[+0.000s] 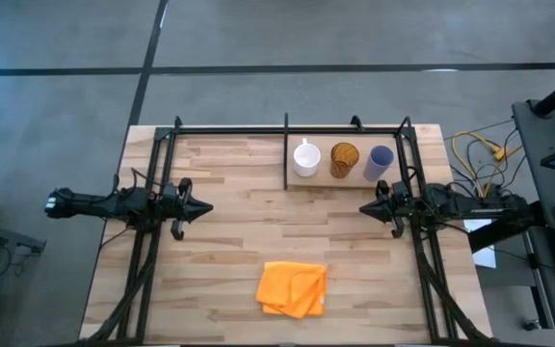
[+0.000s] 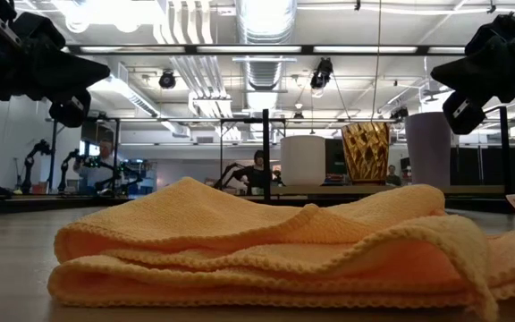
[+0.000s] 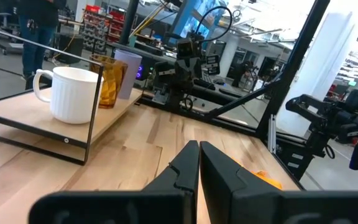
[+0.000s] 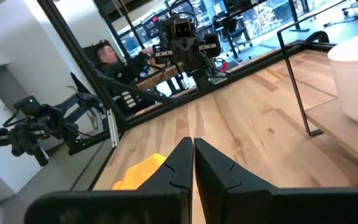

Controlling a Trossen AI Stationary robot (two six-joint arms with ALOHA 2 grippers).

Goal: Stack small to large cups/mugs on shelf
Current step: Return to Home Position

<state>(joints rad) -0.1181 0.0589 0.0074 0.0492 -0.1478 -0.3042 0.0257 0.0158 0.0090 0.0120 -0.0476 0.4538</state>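
Observation:
A white mug, an amber-brown cup and a pale lavender tumbler stand upright in a row on the raised wood shelf at the table's far right, beside its black upright divider. In the left wrist view the white mug is nearest, with the amber cup and the tumbler behind it. My left gripper is shut and empty above the table's left middle. My right gripper is shut and empty just on the near side of the shelf.
A folded orange cloth lies near the table's near edge, in the middle. Black frame rails run along the table's far edge and both sides. A person sits beyond the table in the right wrist view.

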